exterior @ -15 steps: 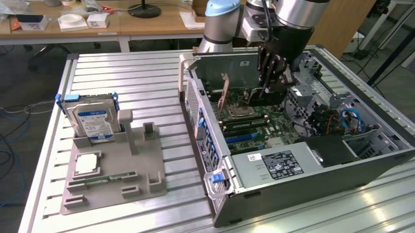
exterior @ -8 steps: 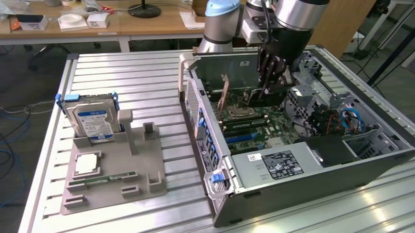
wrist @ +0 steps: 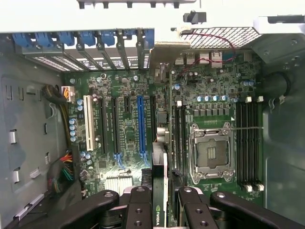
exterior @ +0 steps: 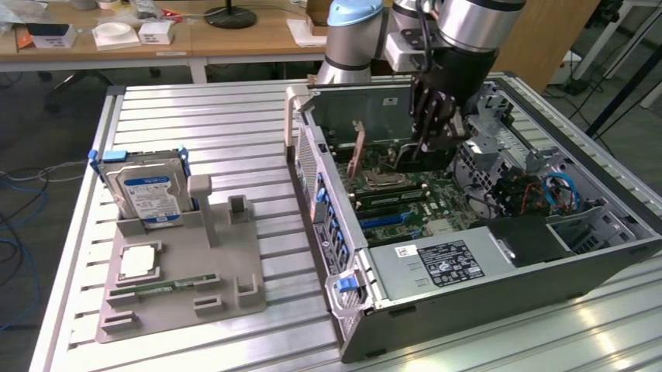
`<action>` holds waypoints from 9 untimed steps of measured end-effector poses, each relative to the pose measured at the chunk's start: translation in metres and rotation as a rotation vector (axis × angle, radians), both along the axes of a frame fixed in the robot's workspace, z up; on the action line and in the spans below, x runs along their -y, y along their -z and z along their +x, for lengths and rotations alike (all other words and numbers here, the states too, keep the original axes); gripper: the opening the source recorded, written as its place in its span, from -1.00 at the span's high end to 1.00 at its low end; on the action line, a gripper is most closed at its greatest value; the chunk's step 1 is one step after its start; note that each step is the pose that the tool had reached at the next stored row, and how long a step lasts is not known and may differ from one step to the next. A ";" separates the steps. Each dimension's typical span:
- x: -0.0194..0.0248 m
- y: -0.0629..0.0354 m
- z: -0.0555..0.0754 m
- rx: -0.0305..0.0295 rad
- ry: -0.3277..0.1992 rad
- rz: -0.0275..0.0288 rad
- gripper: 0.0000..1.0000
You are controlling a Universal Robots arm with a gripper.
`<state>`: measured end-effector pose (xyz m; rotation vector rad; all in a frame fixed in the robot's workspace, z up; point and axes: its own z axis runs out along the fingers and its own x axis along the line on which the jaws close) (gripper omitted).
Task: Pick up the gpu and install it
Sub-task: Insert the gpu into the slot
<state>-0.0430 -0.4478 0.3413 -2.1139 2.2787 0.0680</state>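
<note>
The pincer [wrist: 164, 200] pinches the gpu [wrist: 161, 157] on edge between its fingers [wrist: 138, 205], inside the open computer case [exterior: 342, 232]. The card hangs directly below the pincer, over the motherboard [wrist: 124, 129], just beside the blue slot [wrist: 141, 126] and the empty processor socket [wrist: 211, 150]. Well away from the pincer, on the tabletop [exterior: 186, 116], a grey holder [exterior: 181, 287] carries a hard drive [exterior: 150, 190].
</note>
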 end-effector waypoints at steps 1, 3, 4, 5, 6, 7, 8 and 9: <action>0.0000 0.0003 0.000 0.0000 0.000 0.0000 0.47; 0.0000 0.0010 0.000 0.0000 0.000 -0.0001 0.47; 0.0001 0.0013 0.000 0.0001 -0.001 0.0000 0.47; 0.0001 0.0016 0.000 0.0000 -0.001 0.0000 0.47; 0.0001 0.0019 0.000 0.0000 -0.001 -0.0001 0.47; 0.0001 0.0022 0.000 0.0000 -0.001 -0.0001 0.47; 0.0001 0.0025 0.000 0.0001 -0.001 0.0000 0.47; 0.0001 0.0028 0.000 0.0000 -0.001 0.0000 0.47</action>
